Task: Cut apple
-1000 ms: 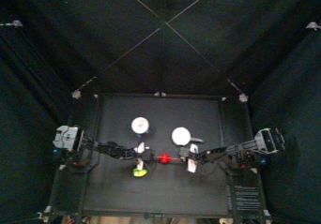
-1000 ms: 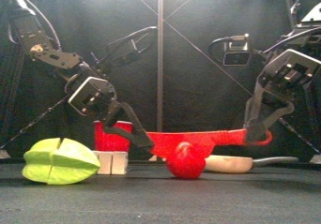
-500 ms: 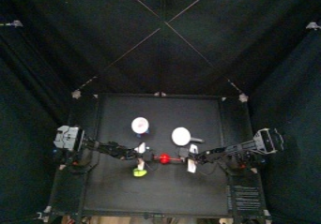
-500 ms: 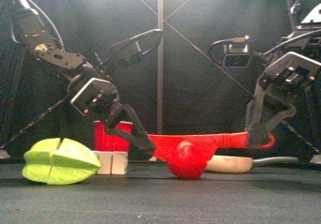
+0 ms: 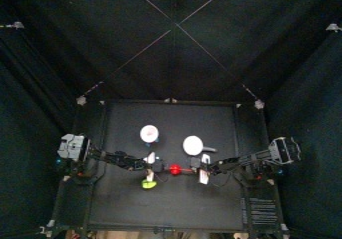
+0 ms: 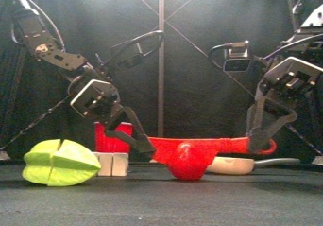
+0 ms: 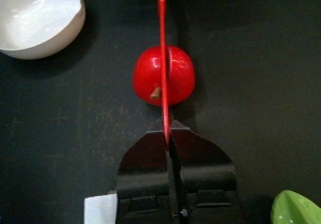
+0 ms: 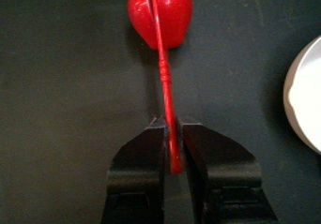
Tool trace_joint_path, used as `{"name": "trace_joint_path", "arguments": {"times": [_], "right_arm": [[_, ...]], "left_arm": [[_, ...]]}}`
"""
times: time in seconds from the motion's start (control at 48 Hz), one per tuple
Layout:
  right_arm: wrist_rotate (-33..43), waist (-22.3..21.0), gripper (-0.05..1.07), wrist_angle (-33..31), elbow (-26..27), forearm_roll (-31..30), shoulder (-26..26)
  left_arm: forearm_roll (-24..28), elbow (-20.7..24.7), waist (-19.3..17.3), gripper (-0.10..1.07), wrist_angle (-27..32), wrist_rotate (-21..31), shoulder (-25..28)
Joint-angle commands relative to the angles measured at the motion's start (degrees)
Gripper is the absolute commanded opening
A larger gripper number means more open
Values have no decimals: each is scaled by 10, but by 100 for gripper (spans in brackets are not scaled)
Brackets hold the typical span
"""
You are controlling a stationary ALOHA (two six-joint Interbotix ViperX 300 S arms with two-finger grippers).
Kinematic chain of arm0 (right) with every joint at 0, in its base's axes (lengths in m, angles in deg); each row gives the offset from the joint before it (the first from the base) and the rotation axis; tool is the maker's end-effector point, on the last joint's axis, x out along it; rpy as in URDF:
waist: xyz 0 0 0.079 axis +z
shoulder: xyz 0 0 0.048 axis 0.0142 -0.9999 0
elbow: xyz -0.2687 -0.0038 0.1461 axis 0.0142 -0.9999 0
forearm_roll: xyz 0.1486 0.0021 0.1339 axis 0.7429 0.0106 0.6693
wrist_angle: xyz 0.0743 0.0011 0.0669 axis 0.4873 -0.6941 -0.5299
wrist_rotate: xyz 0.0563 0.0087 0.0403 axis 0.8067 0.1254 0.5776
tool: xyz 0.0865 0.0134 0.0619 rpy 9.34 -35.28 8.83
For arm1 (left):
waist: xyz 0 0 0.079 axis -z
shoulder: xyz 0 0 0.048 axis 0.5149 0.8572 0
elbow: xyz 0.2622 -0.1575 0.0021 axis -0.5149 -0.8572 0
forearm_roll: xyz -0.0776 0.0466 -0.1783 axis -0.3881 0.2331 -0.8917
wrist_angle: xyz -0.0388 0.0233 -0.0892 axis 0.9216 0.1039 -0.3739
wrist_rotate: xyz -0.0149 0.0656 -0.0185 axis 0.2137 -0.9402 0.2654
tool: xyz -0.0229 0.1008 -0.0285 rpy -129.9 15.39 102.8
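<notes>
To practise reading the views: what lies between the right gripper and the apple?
In the right wrist view, only the red knife handle spans from the right gripper to the apple; bare table close on either side.

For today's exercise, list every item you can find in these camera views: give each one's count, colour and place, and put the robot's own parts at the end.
apple: 1, red, table centre
knife: 1, red, blade on the apple, held at both ends
yellow-green fruit: 1, front left
red and white cup: 1, behind the apple, left
white pan: 1, behind the apple, right
table: 1, black
left tool: 1, black, shut on knife
right tool: 1, black, shut on knife
</notes>
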Motion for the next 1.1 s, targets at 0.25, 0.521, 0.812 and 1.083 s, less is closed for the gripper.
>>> {"name": "trace_joint_path", "arguments": {"times": [0.25,0.521,0.812,1.083], "right_arm": [[1,-10,50,14,11,-3,-4],[1,-13,50,21,11,-4,-14],[2,-12,50,21,14,-4,-7],[2,-5,50,21,12,-4,26]], "left_arm": [[0,10,-2,13,2,0,1],[-1,10,-2,13,3,0,4],[-1,12,-1,13,5,0,-1],[0,13,13,13,5,-2,-20]]}}
